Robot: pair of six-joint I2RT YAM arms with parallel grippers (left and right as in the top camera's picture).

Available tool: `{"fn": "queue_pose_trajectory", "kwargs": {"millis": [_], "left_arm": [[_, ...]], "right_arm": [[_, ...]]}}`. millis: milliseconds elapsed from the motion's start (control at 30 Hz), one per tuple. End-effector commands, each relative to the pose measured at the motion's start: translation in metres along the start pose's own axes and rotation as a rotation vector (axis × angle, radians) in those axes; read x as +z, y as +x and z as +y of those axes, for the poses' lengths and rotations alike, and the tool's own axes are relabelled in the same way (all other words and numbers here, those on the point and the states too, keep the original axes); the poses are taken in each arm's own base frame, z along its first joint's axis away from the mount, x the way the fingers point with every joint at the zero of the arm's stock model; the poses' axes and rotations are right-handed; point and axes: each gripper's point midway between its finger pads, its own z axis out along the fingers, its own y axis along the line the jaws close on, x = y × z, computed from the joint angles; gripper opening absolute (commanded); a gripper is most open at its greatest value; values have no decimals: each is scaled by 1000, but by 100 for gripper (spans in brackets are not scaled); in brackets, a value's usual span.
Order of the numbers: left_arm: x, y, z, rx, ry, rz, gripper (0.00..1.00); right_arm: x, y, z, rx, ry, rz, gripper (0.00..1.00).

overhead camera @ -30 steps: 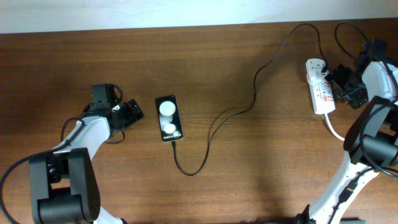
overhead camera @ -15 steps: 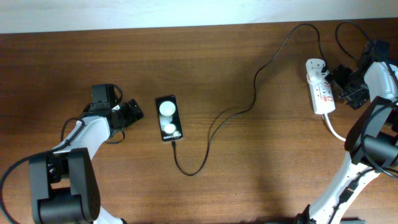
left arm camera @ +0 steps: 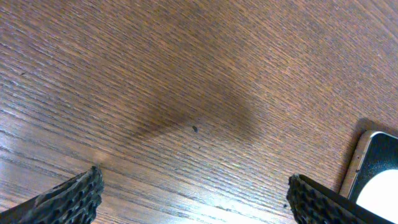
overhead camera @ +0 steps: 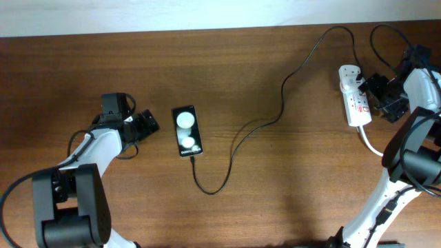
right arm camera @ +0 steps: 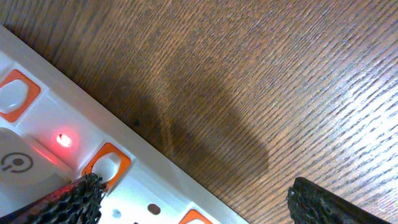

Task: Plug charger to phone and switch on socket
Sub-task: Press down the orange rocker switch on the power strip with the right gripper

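Observation:
The black phone lies flat left of centre, and its edge shows in the left wrist view. The thin black charger cable runs from the phone's near end, loops, and goes up to the white adapter on the socket. My left gripper is open and empty just left of the phone. My right gripper is open at the socket's right side. In the right wrist view its left fingertip rests at an orange switch, and a red light glows on the socket.
The socket's thick white cord trails toward the right arm's base. The wooden table's far edge meets a white wall.
My right gripper has shifted very slightly by the socket. The left arm, phone and cable have not moved.

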Motion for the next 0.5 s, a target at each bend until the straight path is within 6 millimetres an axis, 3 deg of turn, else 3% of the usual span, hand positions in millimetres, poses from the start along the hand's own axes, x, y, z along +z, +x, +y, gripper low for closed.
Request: {"fn": "queue_pose_trajectory", "kwargs": {"millis": [0, 100, 233, 467], "left_arm": [[3, 10, 5, 2, -13, 26, 99], [3, 10, 5, 2, -13, 26, 99], [3, 10, 5, 2, -13, 26, 99], [3, 10, 5, 2, -13, 26, 99]], "right_arm": [[22, 26, -5, -35, 38, 91, 99], [10, 30, -26, -90, 90, 140, 99], [-21, 18, -25, -270, 63, 112, 99], [-22, 17, -25, -284, 62, 109, 99]]}}
